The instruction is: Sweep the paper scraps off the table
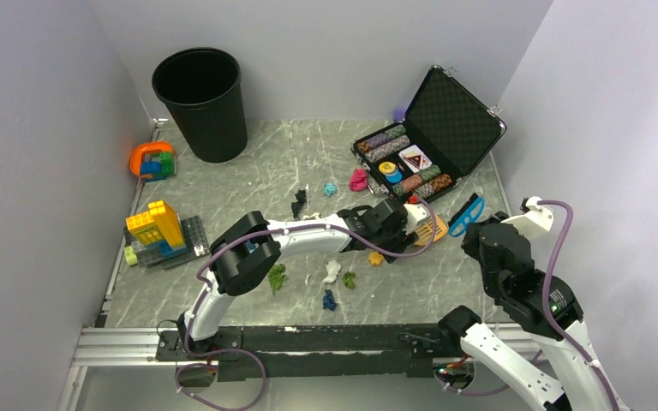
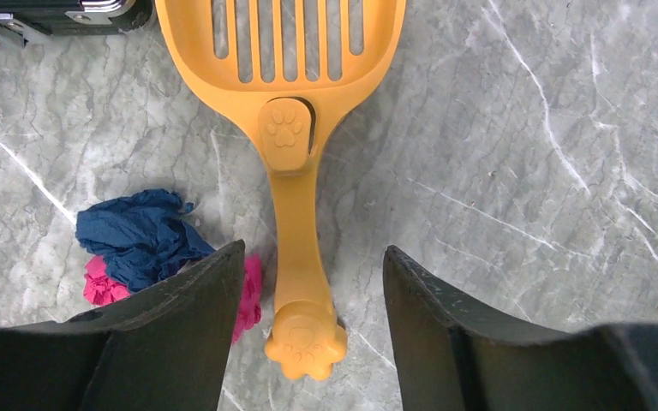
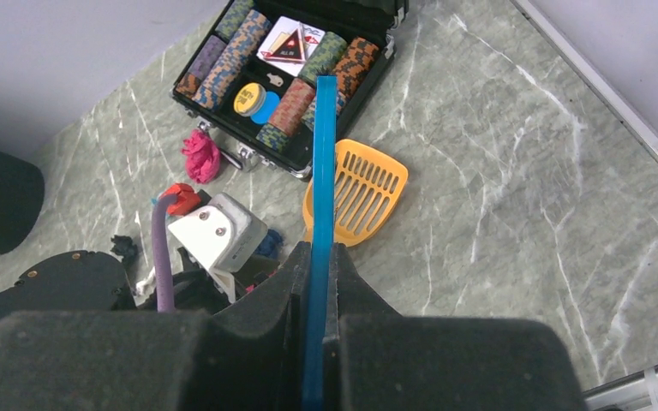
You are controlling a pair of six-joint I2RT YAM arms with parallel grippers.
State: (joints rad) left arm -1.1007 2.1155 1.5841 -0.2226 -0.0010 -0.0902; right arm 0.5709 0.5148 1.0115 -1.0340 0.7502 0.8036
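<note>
- crumpled coloured paper wads point(image 1: 358, 179): at least eight
- orange slotted plastic scoop point(image 2: 296, 103): one
- blue plastic tool point(image 3: 321, 171): one
- round black plastic bin point(image 1: 210, 120): one
- open black poker-chip case point(image 1: 456, 120): one

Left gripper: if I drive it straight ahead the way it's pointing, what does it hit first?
The orange scoop: its handle lies centred between the left gripper's open fingers and would run in between them. Height above the table is unclear.

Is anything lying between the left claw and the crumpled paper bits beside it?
Nothing visible. The dark blue wad and pink wad lie on the table right beside one finger of the left gripper. The orange scoop has its handle between the open fingers, not between them and the paper.
</note>
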